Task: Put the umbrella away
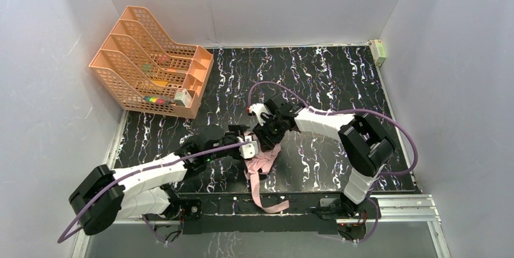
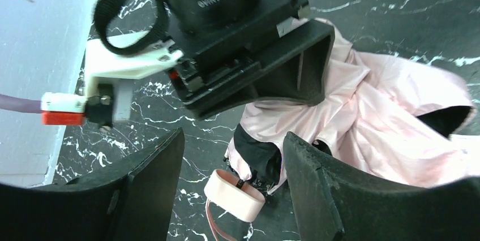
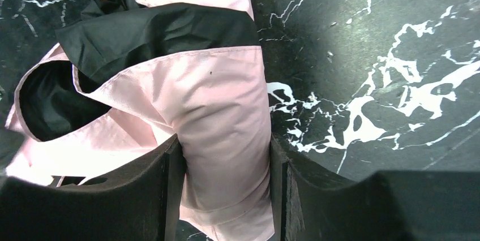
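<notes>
Lying crumpled near the front edge of the surface [image 1: 327,76], the umbrella [image 1: 262,164] is showing pink from above. Left wrist: the left hand [image 2: 232,156] is gaping over its handle loop [image 2: 233,194], probably lining up a grip. Right wrist: the right hand [image 3: 223,162] is pinching the pink fabric, steadying it.

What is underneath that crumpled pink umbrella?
Only the black marbled table shows around the umbrella. Its folds reveal a black inner side. The shaft, the ribs and the tabletop directly beneath are hidden by fabric.
</notes>
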Robot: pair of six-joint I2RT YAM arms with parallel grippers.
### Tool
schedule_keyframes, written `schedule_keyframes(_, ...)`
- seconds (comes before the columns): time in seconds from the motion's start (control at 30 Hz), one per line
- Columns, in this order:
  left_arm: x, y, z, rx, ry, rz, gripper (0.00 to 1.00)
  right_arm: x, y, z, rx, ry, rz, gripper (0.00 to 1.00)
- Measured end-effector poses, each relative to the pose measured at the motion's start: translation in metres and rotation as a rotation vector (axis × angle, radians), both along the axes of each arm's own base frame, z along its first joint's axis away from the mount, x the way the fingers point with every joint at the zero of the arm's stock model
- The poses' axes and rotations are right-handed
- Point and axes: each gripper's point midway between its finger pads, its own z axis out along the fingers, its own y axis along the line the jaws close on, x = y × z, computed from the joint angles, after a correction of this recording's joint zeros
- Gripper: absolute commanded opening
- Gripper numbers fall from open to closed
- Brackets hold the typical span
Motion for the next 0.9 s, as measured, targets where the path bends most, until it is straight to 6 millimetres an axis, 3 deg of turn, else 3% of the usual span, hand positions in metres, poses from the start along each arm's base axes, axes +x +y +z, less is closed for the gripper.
schedule_keyframes(0.27,-0.014,0.017,0.034,-0.150,0.128,0.119,0.72,0.014,-0.004,0.002,-0.041,-0.201,0.015,0.00)
schedule_keyframes(0.47,0.003,0.047,0.059,-0.314,0.322,0.482,0.75,0.023,-0.010,0.005,-0.061,-0.394,0.028,0.00)
schedule_keyframes(0.6,0.010,0.053,0.074,-0.401,0.472,0.672,0.78,0.022,-0.008,0.007,-0.075,-0.525,0.077,0.00)
schedule_keyframes(0.67,0.009,0.055,0.068,-0.393,0.544,0.737,0.79,0.023,-0.007,0.008,-0.085,-0.583,0.083,0.00)
schedule_keyframes(0.77,0.003,0.058,0.043,-0.365,0.667,0.818,0.81,0.023,-0.007,0.010,-0.079,-0.660,0.103,0.00)
schedule_keyframes(0.9,-0.005,0.067,0.025,-0.378,0.766,0.889,0.82,0.010,-0.006,0.011,-0.082,-0.788,0.186,0.00)
